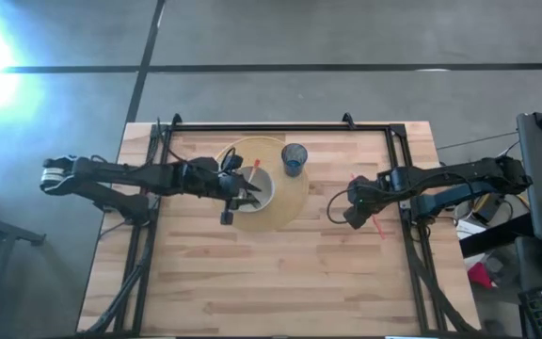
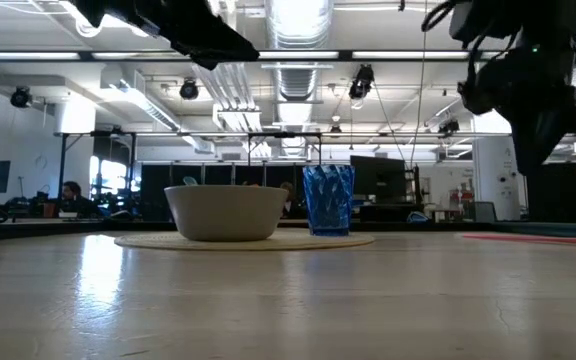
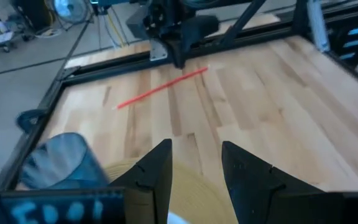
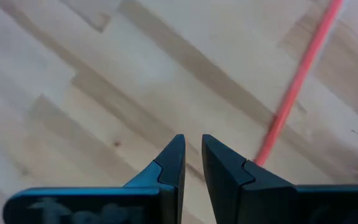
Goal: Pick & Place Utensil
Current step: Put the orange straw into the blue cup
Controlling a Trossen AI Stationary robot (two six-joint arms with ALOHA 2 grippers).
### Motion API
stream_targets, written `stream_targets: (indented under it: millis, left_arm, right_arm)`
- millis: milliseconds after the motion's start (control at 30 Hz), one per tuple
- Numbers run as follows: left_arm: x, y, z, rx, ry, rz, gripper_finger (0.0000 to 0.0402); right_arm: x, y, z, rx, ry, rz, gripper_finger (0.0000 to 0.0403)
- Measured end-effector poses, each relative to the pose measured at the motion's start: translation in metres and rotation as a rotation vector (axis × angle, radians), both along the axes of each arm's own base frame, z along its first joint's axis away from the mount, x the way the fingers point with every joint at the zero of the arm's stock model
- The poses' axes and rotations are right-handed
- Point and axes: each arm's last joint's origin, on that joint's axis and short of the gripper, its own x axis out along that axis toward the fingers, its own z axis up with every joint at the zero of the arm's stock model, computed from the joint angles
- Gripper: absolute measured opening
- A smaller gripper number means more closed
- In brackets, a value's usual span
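A: Left side first; the left gripper [image 1: 246, 193] hangs above the white bowl [image 1: 257, 191] on the round mat [image 1: 290, 202], fingers parted, nothing between them; the blue cup [image 1: 294, 159] stands just behind.

B: And the utensil?

A: The red stick [image 1: 370, 212] lies flat on the table [image 1: 280, 273], beside the right gripper [image 1: 354, 215]; it looks thin, light, probably stiff and liable to roll, so pinch it mid-length. The right arm tilts down over bare wood, its fingers nearly together, holding nothing.
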Motion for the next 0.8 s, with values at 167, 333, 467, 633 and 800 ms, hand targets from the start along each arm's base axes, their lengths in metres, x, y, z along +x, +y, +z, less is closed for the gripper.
stream_targets:
  millis: [167,333,467,633,800]
  left_arm:
    - [-0.001,-0.002,-0.009,-0.038,0.0,-0.036,0.0133]
    - [-0.001,-0.004,-0.015,-0.072,-0.017,-0.045,0.0133]
    - [-0.002,-0.005,-0.02,-0.087,-0.02,-0.046,0.0133]
    - [-0.003,-0.006,-0.026,-0.088,-0.02,-0.049,0.0133]
    - [-0.003,-0.006,-0.027,-0.088,-0.022,-0.05,0.0133]
  right_arm:
    - [-0.004,-0.003,-0.008,-0.079,0.025,-0.038,0.0052]
    - [-0.006,-0.006,-0.012,-0.185,0.037,-0.059,0.0052]
    - [-0.006,-0.008,-0.013,-0.249,0.039,-0.072,0.0052]
    - [-0.006,-0.013,-0.013,-0.266,0.036,-0.107,0.006]
    - [-0.007,-0.024,-0.013,-0.267,0.046,-0.164,0.0092]
